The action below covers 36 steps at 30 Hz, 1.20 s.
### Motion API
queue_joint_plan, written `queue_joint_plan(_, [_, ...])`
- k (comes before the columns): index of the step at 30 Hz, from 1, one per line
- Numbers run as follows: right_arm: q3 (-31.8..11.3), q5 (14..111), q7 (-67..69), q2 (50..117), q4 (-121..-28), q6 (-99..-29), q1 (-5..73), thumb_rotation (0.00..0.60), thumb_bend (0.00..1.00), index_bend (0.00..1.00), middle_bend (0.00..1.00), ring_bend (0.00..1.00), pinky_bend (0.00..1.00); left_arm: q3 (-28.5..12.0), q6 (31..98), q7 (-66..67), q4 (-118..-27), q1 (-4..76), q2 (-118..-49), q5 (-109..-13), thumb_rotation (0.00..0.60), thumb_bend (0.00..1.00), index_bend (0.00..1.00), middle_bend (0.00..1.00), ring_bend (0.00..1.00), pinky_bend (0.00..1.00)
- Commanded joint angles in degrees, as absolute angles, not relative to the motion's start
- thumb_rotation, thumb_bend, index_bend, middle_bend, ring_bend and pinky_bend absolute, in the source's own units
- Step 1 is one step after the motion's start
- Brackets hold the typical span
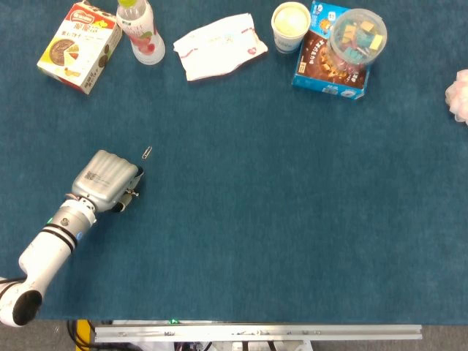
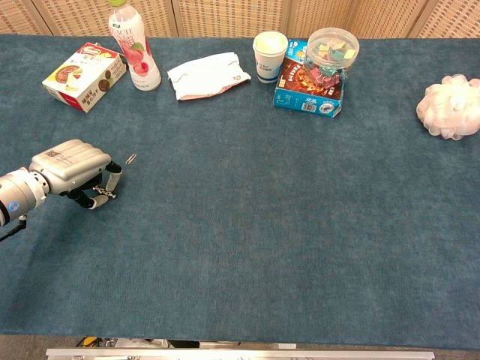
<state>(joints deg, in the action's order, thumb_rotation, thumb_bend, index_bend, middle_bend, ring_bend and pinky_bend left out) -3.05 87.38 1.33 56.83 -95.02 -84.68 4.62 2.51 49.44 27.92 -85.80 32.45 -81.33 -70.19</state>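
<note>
Head view: the left hand [image 1: 108,180] hovers low over the blue cloth [image 1: 263,190], back upward, fingers curled down and under with a small chain-like metal thing between them. A small clip [image 1: 147,153] lies on the cloth just beyond the fingertips, close but apart from them. Along the far edge stand a yellow box [image 1: 79,46], a bottle [image 1: 140,31], a folded white pouch [image 1: 219,45], a cup [image 1: 290,25] and a blue box [image 1: 325,55] with a clear tub [image 1: 357,35] on top.

Chest view: the left hand [image 2: 71,171] shows from the side, its fingers [image 2: 111,176] bent downward toward the cloth with the small metal thing between them. The clip [image 2: 131,159] lies just beside them, up and to the right, untouched. A white puff [image 2: 451,107] sits at the far right. The right hand is out of both views.
</note>
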Motion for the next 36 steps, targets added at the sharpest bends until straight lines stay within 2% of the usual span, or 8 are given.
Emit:
queue_joint_plan(1, [-3.1,87.4,1.4,56.8,-95.0,-84.8,4.5,0.6,0.32,0.3,0.37,0.33,0.42,2.6,49.5,28.0,-85.8,32.5,-81.3,-70.0,0.6,0.35,0.52,0.94,0.92,0.94])
queue_joint_plan(10, [-3.1,87.8,1.8,56.7,-95.0,-85.4,4.3,0.6,0.32,0.3,0.38,0.33,0.42,2.2,49.8,25.1,-86.8,32.6,-80.6,-70.4,0.6,0.36,0.57,0.95,0.93,0.95])
queue_joint_plan(17, [-3.1,88.0,2.1,56.8,-94.8,-85.9,4.0,0.6,0.32,0.3,0.38,0.33,0.42,0.8,49.2,19.1,-90.2,33.4,-77.3,-71.8,0.6,0.37,0.58,0.96,0.93,0.95])
queue_joint_plan(26, [-3.1,88.3,2.5,57.0,-94.7,-86.4,3.8,0.6,0.32,0.3,0.39,0.33,0.42,-2.2,44.3,6.5,-95.5,36.2,-72.5,-72.9,0.6,0.38,0.6,0.96,0.93,0.95])
queue_joint_plan(36, [-2.9,88.4,3.9,57.0,-93.9,-86.9,3.2,0.6,0.32,0.3,0.39,0.33,0.42,-5.5,40.6,-2.5,-96.2,39.3,-72.1,-71.8,0.6,0.38,0.6,0.96,0.93,0.95])
